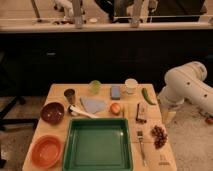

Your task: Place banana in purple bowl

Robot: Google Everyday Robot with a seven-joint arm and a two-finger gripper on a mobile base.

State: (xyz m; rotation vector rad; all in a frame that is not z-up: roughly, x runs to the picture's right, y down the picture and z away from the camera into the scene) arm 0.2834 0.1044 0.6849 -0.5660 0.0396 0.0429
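The banana [124, 111] is a thin pale yellow piece lying on the wooden table just right of the round orange fruit [115, 108]. The purple bowl [52, 113] stands at the table's left side, above the orange bowl [46, 151], and looks empty. My white arm [186, 85] reaches in from the right. Its gripper [168, 115] hangs high beside the table's right edge, well apart from the banana and far from the purple bowl. It holds nothing that I can see.
A large green tray [75, 150] fills the front middle. Around it are a grey cloth [93, 104], white spoon [82, 112], metal cup [69, 95], green cup [95, 87], blue sponge [115, 92], white cup [130, 86], green vegetable [147, 96], dark bar [141, 112], grapes [159, 135] and fork [141, 146].
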